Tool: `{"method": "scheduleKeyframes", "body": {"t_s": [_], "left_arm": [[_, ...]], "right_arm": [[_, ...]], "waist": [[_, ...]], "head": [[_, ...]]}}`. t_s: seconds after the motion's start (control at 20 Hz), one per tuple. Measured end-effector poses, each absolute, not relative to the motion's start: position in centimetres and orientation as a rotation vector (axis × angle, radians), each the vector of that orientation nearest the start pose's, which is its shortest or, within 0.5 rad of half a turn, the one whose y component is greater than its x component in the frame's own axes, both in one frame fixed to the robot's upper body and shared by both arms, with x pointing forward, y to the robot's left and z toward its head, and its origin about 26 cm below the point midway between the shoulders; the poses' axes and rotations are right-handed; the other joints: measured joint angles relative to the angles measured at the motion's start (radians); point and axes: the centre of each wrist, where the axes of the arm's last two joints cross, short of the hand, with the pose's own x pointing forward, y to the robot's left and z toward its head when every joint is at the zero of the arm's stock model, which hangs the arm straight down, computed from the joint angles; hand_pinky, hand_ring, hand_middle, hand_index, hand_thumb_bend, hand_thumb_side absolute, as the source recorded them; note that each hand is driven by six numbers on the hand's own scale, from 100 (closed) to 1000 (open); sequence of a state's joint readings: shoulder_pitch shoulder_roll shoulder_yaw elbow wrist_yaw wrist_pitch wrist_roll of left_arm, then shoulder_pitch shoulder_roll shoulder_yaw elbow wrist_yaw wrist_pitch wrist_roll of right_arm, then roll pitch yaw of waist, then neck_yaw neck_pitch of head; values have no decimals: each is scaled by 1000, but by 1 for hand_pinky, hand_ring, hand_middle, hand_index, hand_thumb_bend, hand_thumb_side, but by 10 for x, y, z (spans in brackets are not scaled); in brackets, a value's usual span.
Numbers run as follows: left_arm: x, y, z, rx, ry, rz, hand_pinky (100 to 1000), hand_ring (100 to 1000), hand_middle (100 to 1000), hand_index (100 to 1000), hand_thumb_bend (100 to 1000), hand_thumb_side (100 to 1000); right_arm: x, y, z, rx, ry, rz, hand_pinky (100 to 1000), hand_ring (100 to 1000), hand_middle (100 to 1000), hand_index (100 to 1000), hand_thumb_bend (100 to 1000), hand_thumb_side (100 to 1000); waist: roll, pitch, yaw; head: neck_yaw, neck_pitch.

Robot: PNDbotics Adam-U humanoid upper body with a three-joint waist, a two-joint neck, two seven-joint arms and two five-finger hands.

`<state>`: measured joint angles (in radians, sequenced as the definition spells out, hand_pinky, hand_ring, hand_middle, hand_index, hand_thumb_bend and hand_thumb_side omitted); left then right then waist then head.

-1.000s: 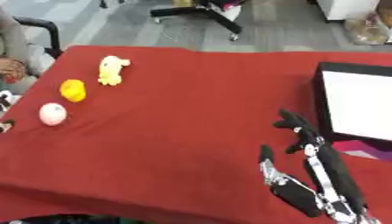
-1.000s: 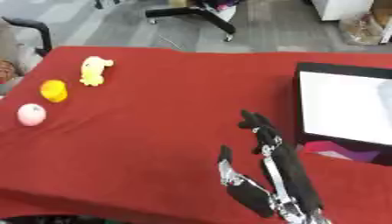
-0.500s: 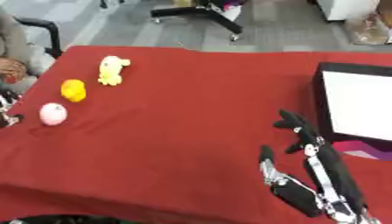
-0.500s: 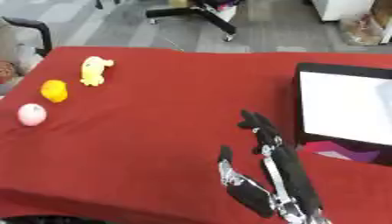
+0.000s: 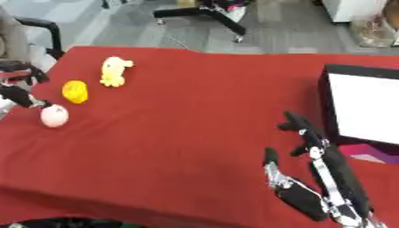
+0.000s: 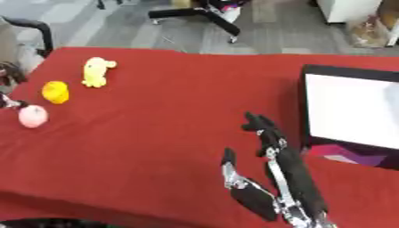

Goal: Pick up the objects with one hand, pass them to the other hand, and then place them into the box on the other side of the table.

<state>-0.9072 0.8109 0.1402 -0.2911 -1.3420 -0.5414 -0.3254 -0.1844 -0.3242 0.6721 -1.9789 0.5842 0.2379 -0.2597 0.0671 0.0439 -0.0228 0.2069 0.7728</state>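
Note:
A pink ball, a round yellow toy and a pale yellow plush lie near the left side of the red table. My left hand comes in at the left edge. It is open, its fingers spread just above and beside the pink ball, one fingertip close to it. My right hand rests open near the lower right, fingers pointing up, holding nothing. The black box with a white inside stands at the right edge, just past that hand.
A magenta scrap lies against the box's near side. Beyond the far table edge are grey floor, an office chair base and a chair arm at the left. The table's front edge runs along the bottom.
My left hand has come further in from the left edge, toward the pink ball. The right hand and the toys have not moved.

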Motion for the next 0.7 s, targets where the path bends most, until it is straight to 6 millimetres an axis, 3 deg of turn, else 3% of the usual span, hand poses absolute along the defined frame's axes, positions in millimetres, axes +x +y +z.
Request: {"method": "scheduleKeyframes", "body": {"t_s": [0.15,0.7], "left_arm": [[396,540,140,904,-657,-1526,867,761,775,892,561,503],[392,535,114,904,-571,-1571,863,747,759,879,595,512]], "right_arm": [[233,-121,102,-405,-2019,872,571,1000,788,1000,100,632],[233,-121,102,-405,-2021,871,571,1000,788,1000,100,634]], "waist": [[1,0,-2],[2,1,-7]], "head": [[-2,0],[-6,0]]}}
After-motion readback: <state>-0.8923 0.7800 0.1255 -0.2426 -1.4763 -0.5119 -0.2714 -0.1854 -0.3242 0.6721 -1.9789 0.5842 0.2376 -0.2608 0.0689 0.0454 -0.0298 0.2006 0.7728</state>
